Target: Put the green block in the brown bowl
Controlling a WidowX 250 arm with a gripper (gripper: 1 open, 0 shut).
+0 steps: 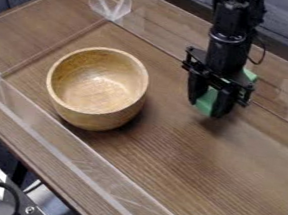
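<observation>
Camera view, my jaws: my gripper (216, 99) points straight down, clenched around the green block (216, 102), which sits low, close over the worktop (153, 161); I cannot tell whether it touches.
Camera view, target: the brown bowl (97, 88) stands well apart to the picture's left, with nothing in it.
Doing the step well: I judge I should hold firm, lift above the thick rim, carry across, and let go only over the pale middle.
Surface: brown wood grain, bare between block and bowl.
Room: clear low walls edge the worktop; dark cabling shows at the lower left.
</observation>
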